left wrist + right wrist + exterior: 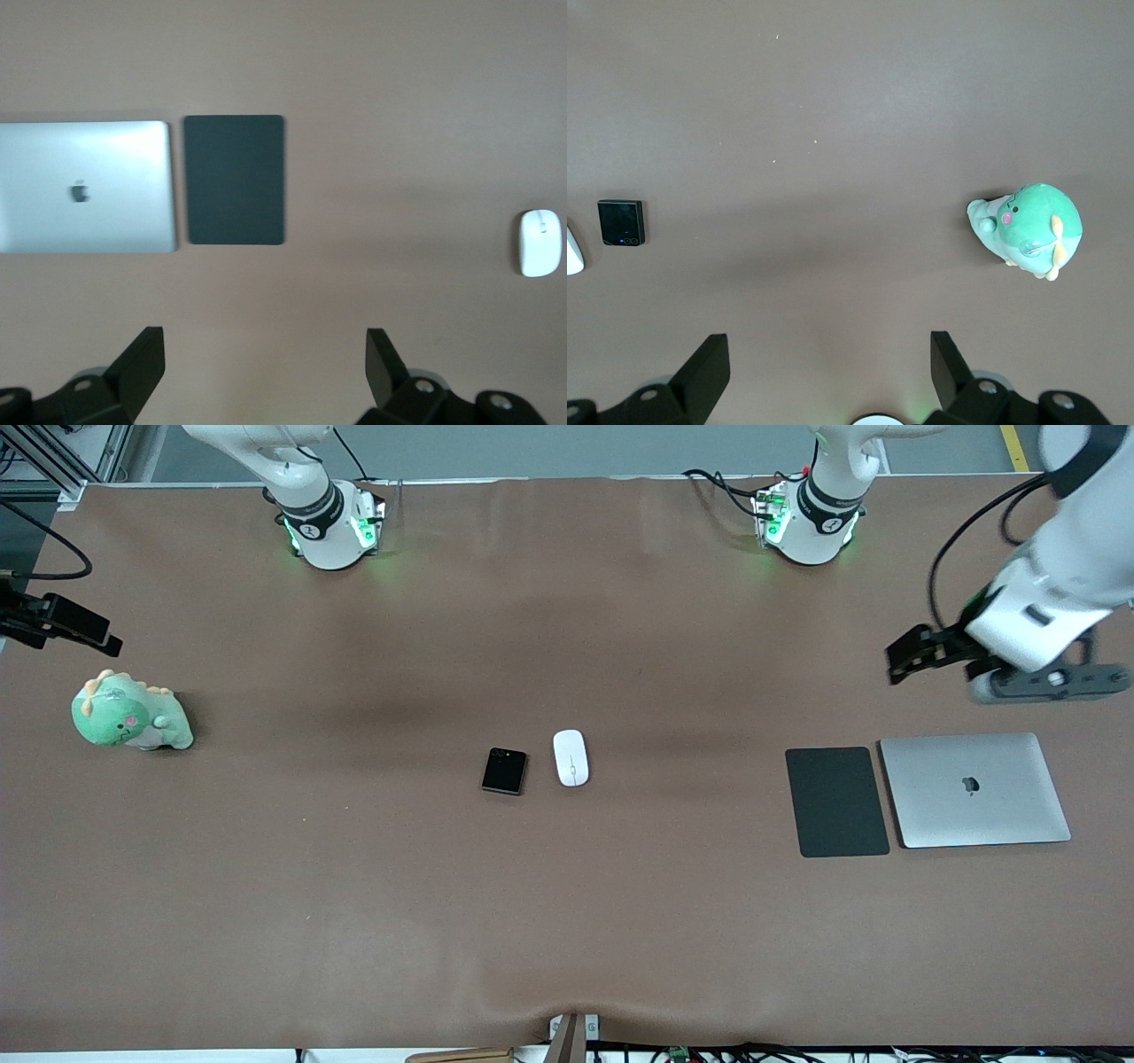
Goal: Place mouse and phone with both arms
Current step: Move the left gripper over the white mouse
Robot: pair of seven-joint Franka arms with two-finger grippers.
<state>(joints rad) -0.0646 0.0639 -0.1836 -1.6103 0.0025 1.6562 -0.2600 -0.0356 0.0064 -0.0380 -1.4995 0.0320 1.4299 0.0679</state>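
A glossy white oval mouse (570,757) and small glossy black phone (504,771) are lying side by side mid-table. The left gripper (261,372), fingers spread, is hovering near the silver laptop (974,789); the right gripper (824,372), also spread, is hanging above the green plush dinosaur (128,714).

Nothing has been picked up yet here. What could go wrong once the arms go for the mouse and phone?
The mouse and phone lie close side by side mid-table, so the open left gripper and open right gripper may crowd each other or nudge the neighbouring item. Both are flat and glossy, so fingers could slip.
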